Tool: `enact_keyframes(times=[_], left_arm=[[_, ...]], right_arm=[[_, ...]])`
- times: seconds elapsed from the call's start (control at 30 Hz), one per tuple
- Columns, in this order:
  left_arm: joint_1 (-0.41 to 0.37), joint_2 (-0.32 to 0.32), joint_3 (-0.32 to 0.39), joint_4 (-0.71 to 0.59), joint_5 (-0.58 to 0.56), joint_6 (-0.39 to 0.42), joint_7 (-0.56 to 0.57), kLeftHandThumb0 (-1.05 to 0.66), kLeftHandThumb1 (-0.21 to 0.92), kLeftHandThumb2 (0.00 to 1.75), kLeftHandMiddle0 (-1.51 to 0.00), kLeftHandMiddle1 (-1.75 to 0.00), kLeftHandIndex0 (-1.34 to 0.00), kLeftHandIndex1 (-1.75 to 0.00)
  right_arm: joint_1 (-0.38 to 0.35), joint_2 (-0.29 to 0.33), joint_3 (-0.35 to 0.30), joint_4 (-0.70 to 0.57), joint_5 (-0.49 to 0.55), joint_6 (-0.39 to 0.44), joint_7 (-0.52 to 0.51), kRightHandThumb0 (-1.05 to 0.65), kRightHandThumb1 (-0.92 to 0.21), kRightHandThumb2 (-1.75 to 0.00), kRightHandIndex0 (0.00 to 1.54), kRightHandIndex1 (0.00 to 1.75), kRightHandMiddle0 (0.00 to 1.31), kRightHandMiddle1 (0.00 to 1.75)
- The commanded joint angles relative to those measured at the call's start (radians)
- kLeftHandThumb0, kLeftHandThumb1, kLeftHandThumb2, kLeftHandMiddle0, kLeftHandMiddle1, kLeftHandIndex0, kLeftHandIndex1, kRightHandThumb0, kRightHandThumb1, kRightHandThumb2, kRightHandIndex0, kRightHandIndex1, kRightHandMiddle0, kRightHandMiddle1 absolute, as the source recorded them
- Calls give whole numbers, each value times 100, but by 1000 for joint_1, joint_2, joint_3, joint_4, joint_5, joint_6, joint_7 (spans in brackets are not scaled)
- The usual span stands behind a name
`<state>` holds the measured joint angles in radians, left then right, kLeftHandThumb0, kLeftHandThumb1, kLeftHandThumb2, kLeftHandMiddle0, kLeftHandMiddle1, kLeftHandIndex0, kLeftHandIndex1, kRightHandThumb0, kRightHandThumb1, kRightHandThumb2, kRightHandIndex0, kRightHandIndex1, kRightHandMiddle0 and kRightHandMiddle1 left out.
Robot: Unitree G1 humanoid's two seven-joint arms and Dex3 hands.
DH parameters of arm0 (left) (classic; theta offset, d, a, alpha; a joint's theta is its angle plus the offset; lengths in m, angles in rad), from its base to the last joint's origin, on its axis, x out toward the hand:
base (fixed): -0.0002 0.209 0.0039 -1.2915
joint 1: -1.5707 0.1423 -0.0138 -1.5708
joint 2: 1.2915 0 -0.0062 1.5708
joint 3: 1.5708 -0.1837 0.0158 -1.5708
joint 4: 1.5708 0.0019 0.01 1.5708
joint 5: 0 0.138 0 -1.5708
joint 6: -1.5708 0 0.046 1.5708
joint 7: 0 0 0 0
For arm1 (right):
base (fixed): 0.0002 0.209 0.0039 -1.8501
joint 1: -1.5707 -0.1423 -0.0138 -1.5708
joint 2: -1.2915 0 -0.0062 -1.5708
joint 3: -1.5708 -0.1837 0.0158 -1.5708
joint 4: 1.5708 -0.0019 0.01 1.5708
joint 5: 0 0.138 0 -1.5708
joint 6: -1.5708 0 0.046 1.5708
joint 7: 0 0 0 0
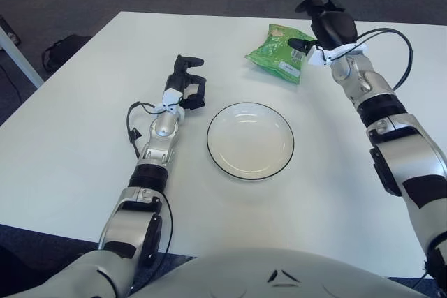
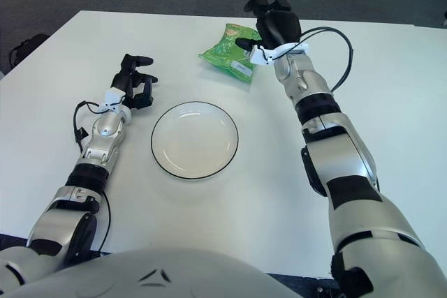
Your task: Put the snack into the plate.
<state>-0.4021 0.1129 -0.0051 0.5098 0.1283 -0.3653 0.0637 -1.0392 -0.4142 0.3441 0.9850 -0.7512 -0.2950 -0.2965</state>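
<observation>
A: In the left eye view, where is the snack (image 1: pixel 281 51)?

B: Upper centre-right of the frame, a green bag lying flat on the white surface (image 1: pixel 84 137), above the plate (image 1: pixel 250 140) and well apart from it. The plate sits mid-frame, white with a dark rim, nothing in it.

A: And the right hand (image 1: pixel 327 27)?

B: At the bag's right edge, upper right of the frame. Its fingers (image 1: pixel 299 45) are spread, one tip touching or just over the bag's right side; I cannot tell whether it presses on it. Nothing is gripped.

A: The left hand (image 1: pixel 186 85)?

B: Left of the plate, a little above its rim in the frame. Fingers loosely curled, holding nothing.

A: Does the right eye view change any of that?

B: Same layout, shifted left. The bag (image 2: pixel 232 52) lies upper centre, the plate (image 2: pixel 195 139) below it at frame centre. The right hand (image 2: pixel 274 24) is over the bag's upper right edge, fingers apart, with one dark tip at the bag's side. The left hand (image 2: pixel 133 83) shows at left of the plate, fingers half bent and empty. A black cable (image 2: pixel 336 40) loops off the right wrist.
</observation>
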Motion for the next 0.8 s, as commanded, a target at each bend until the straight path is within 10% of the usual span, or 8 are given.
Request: enact_keyframes(times=[0.0,0.7,0.77], left_arm=[[78,-7,-15,1,24,28,16,-39,63,102,-44,-118,-16,-138],[133,-10,-52,-139,47,93,3,-39,64,101,-43,-119,-15,-139],[142,-14,-54,-154,41,96,0,-37,78,77,-43,-119,-17,-156]], right_arm=[[-53,17,20,45,15,-9,40,-92,-92,-94,11,62,0,75],[-142,113,44,314,87,29,246,-92,-92,-120,1,22,0,41],[-119,114,39,332,100,33,258,-90,-92,-122,2,21,0,40]])
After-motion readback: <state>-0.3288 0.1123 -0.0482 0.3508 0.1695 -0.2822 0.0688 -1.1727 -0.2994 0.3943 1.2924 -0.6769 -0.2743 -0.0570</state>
